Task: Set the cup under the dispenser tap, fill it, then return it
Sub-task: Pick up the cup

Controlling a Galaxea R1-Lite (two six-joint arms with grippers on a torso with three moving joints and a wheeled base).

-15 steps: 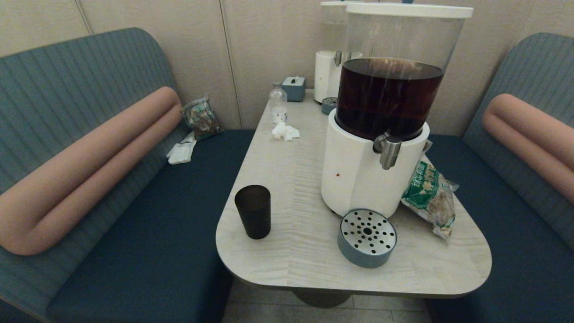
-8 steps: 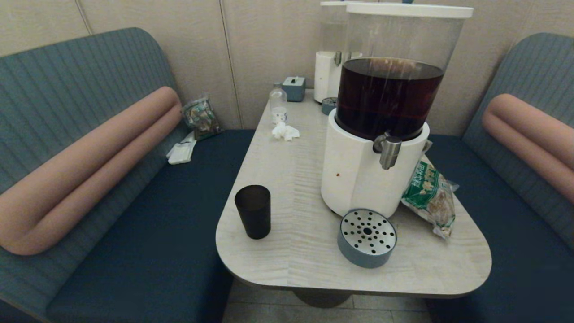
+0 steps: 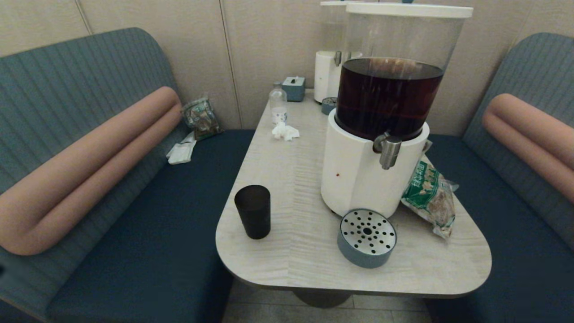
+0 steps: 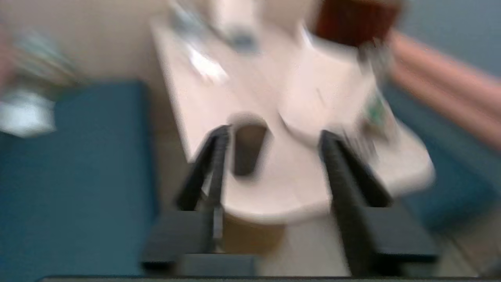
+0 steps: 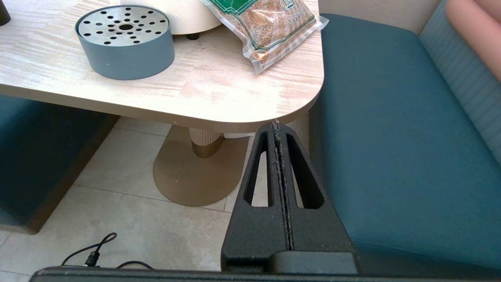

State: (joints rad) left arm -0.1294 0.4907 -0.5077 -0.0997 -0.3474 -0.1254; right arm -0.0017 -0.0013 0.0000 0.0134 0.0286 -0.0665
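The dark tumbler cup (image 3: 253, 211) stands upright near the table's front left edge. The steel dispenser tap (image 3: 389, 150) juts from the white base of the big dispenser (image 3: 367, 175) holding dark brown liquid, with a round perforated drip tray (image 3: 367, 237) on the table below it. My left gripper (image 4: 274, 133) is open, off the table's near side, and the cup (image 4: 247, 147) shows beyond it, close to one finger and apart from it. My right gripper (image 5: 277, 124) is shut on nothing, low beside the table's front right corner. Neither gripper shows in the head view.
A green snack bag (image 3: 429, 197) leans by the dispenser's right side. At the table's far end are a small clear bottle (image 3: 278, 105), crumpled tissue (image 3: 285, 131), a tissue box (image 3: 293, 88) and a second smaller dispenser (image 3: 328, 72). Blue bench seats (image 3: 148, 237) flank the table (image 3: 309, 269).
Nothing on the table has moved in the head view. The left wrist view is smeared by motion, so the left arm is moving.
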